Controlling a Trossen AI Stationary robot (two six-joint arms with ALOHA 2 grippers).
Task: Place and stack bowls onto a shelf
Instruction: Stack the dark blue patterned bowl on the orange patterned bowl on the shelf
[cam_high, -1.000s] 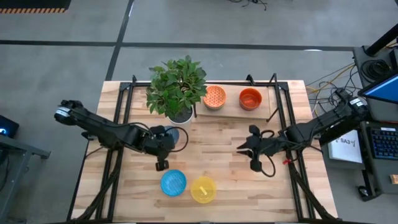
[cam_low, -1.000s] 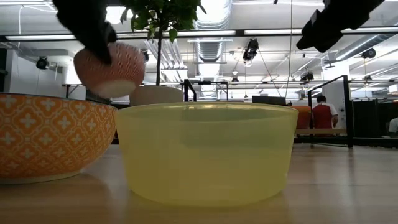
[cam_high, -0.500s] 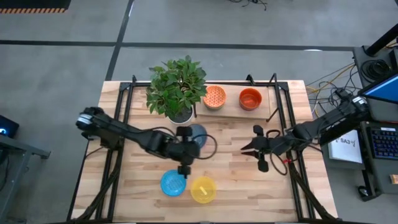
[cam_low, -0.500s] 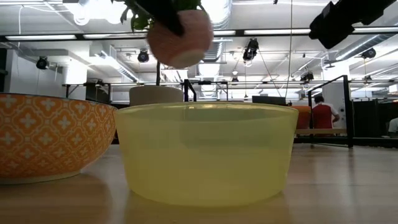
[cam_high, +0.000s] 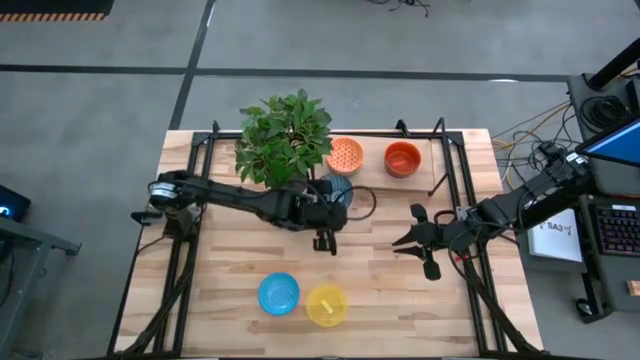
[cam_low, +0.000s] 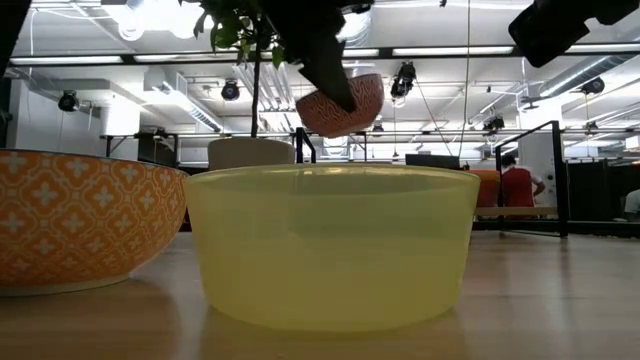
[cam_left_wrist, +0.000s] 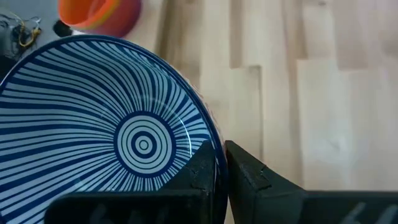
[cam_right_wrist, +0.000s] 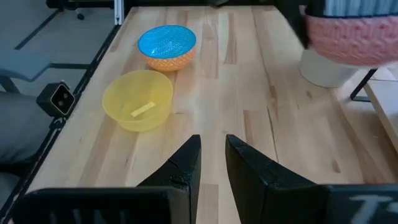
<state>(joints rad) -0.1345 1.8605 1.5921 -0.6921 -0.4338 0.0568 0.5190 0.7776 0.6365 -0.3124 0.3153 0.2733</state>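
My left gripper (cam_high: 327, 207) is shut on a bowl (cam_high: 336, 189) with blue-white stripes inside and a pink pattern outside, carried in the air (cam_low: 342, 104) just near of the shelf (cam_high: 372, 175). The shelf is a light-wood plank between black posts. On it stand an orange patterned bowl (cam_high: 345, 155) and a red-orange bowl (cam_high: 402, 157), each on its base. A blue-lined orange patterned bowl (cam_high: 279, 294) and a yellow bowl (cam_high: 326, 304) rest on the tabletop near its near edge. My right gripper (cam_high: 404, 239) hovers open right of centre, touching nothing. My left gripper pinches the striped bowl's rim (cam_left_wrist: 210, 144), one finger (cam_left_wrist: 198, 171) inside the bowl and one finger (cam_left_wrist: 249, 171) outside. The bowl is lifted clear of the table and sits tilted (cam_low: 342, 104) in the low view.
A leafy plant (cam_high: 285, 135) in a white pot (cam_right_wrist: 323, 70) stands just left of the carried bowl, beside the shelf's left end. Black frame posts (cam_high: 440, 150) edge the shelf. Bare tabletop (cam_high: 370, 270) lies between the grippers. People show in the room far behind the table.
My left gripper has carried the striped bowl from near the pot's left side toward the table's right, then toward the far edge, ending close to the shelf. It kept the bowl lifted, and the bowl has tipped. My right gripper drifted slightly toward the right edge.
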